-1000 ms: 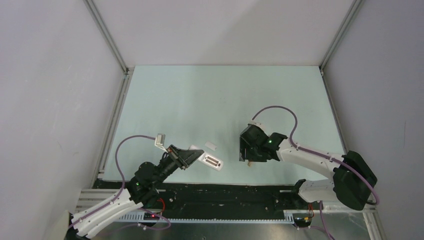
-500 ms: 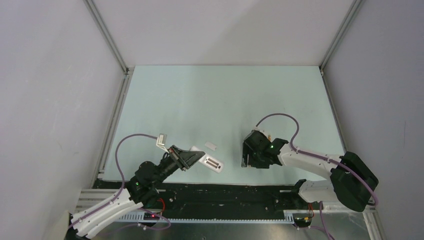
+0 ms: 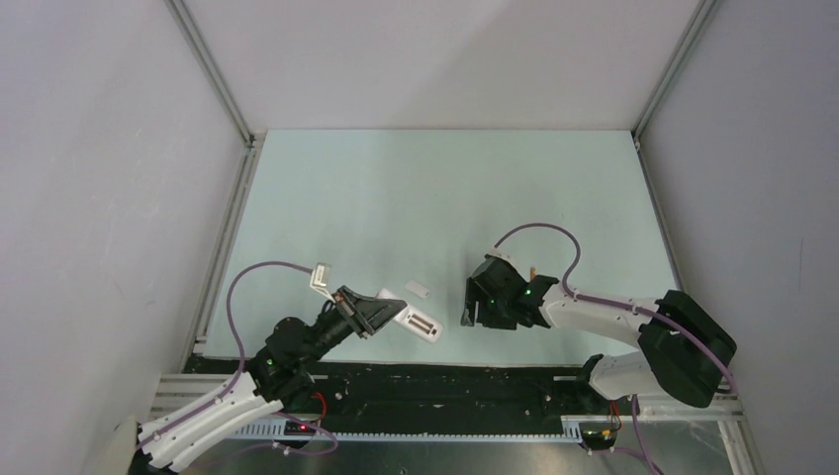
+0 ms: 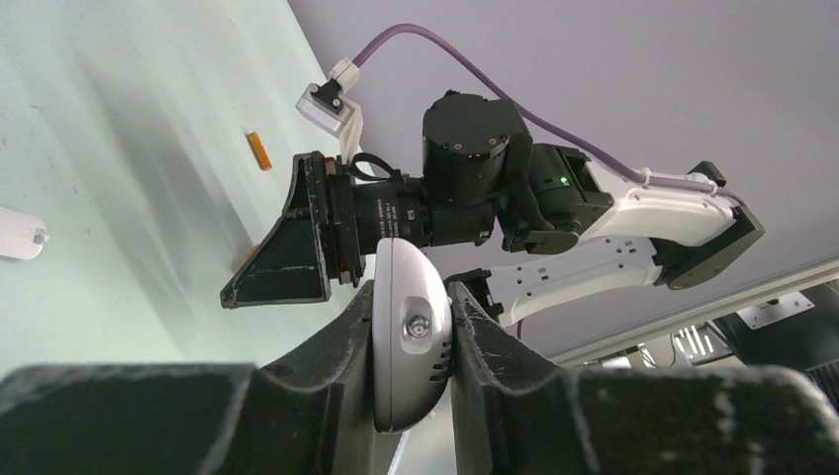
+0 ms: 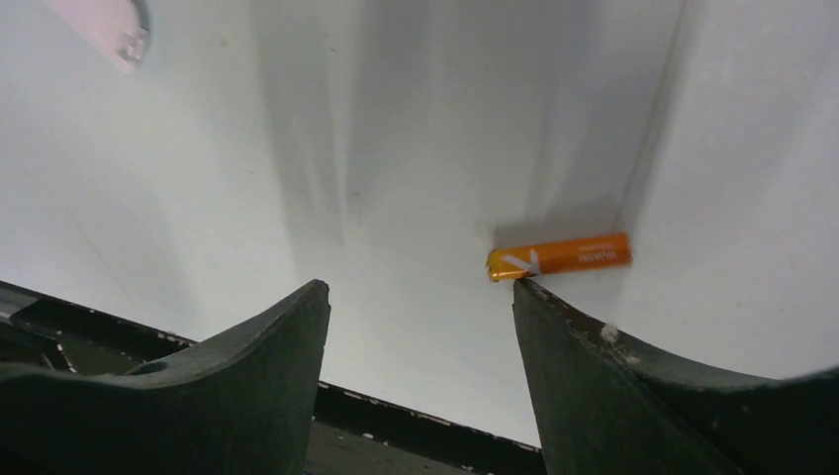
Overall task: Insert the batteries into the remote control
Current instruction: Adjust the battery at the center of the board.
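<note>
**Top external view.** We find the left gripper (image 3: 388,309) closed on one end of the remote control (image 3: 419,324). The handset is held well above the table (image 3: 416,198) near its front edge, with the battery recess facing up and uncovered. A small white piece (image 3: 418,289), which we judge to be the recess cover, lies just beyond the remote. The right gripper (image 3: 475,311) points down at the table just right of the remote. One battery can be seen beyond the right gripper.

**Left wrist view.** The fingers (image 4: 346,336) clamp the remote by its 2 flat faces, and the hold looks square. Battery 1 (image 4: 259,150) lies on the table beyond the right gripper, well apart from it.

**Right wrist view.** The jaws stand wide apart and hold nothing. Battery 2 (image 5: 559,255) lies on the table at the tip of 1 finger (image 5: 633,386), far off the centre of the gap. Its length runs roughly from finger to finger.

**Assessment.** We judge the step in hand to be the pickup of battery 2.
- Closing now would push the battery or catch it by the ends.
- The wrist should shift sideways until the battery sits mid-gap.
- The wrist should also turn so the pads meet its thin body across the middle.
- A slow descent is advised, since the cylinder will likely roll if nudged.
- The left arm should keep the recess level and facing up.
</note>
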Available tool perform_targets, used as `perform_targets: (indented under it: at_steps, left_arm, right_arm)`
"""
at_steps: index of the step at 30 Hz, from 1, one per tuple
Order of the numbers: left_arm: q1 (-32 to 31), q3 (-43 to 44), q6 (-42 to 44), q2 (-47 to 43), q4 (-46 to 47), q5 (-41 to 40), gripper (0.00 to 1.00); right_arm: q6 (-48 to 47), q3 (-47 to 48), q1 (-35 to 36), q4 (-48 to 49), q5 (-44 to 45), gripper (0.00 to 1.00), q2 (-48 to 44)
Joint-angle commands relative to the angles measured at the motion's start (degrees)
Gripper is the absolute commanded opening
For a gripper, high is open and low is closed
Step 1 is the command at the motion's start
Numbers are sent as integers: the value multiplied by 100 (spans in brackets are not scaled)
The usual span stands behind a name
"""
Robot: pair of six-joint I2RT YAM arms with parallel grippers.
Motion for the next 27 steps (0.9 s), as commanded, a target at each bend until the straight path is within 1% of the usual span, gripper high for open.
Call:
perform_targets:
  at_steps: [1,10,13,17,21,24,27]
  left_arm:
    - [40,333,250,-11,44,77,0]
    - [40,435,350,80,-85,77,0]
    - [41,453,362,106,-97,77,0]
    - [36,442,362,98,-107,77,0]
    - [35,446,356,95,-109,77,0]
    - [36,447,358,112,-114,73,0]
    - [43,450,363,142,-104,61,0]
  right_arm:
    - [11,-70,18,315,-29,73,373]
    - [-131,-34,-9,704,-76,73,564]
    - [-381,-7,16,905,-102,72,258]
    - [-1185,0,171,1016,26,72,-496]
    - [-1583,-4,-68,437,426,71,-1060]
    - [-1848,0,-314,-127,458,71,-1207]
    - [-1964,1,-579,-459,357,72,-1126]
